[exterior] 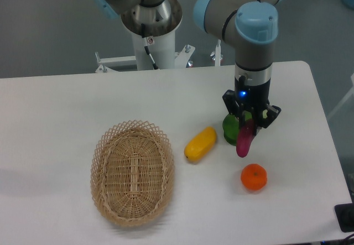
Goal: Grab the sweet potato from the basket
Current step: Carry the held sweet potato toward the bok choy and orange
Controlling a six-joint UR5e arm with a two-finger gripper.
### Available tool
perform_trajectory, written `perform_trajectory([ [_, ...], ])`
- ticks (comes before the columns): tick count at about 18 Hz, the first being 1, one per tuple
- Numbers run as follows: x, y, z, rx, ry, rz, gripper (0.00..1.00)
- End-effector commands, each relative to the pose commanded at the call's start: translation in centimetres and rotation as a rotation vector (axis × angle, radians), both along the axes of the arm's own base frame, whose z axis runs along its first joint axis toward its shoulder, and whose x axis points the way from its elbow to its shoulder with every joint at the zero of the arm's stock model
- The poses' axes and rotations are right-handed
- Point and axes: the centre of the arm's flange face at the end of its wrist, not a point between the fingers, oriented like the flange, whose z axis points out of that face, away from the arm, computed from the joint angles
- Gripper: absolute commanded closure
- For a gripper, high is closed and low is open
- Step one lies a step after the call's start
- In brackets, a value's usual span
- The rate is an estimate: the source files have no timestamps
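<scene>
Sweet potato (244, 144) hangs from the gripper (246, 128), nose down, its upper end pinched between the black fingers and its tapered lower tip pointing at the white table (66, 112). The jaws are closed narrow around it. From this fixed camera I cannot tell for sure whether the tip clears the tabletop, though it looks lifted.

The arm (255, 40) comes down nearly vertical over the right half of the table, grey tube with pale blue joint caps, and a small blue light (241, 94) glows on the wrist just above the fingers.

Right behind the gripper, partly hidden by it, sits a green vegetable (229, 128) on the table; the sweet potato hangs just in front of it. Below the purple tip, near but apart from it, lies a round orange fruit (254, 177). To the left of the gripper a yellow oblong vegetable (200, 144) lies slanted on the table, near the green one but not touching it as far as I can see.

The basket (133, 171), oval tan wicker with an open lattice rim, stands well apart to the left, toward the front edge. The sweet potato is well away from it, on the far side of the yellow vegetable.

At the back, the arm's grey base column (150, 32) rises behind the table edge.
</scene>
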Motion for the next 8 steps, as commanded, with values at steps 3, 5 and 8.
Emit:
perform_trajectory([
  [3, -0.05, 0.03, 0.15, 0.002, 0.002, 0.001, 0.66],
  [5, -0.02, 0.03, 0.24, 0.004, 0.003, 0.002, 0.66],
  [8, -0.12, -0.12, 0.17, 0.003, 0.001, 0.006, 0.66],
])
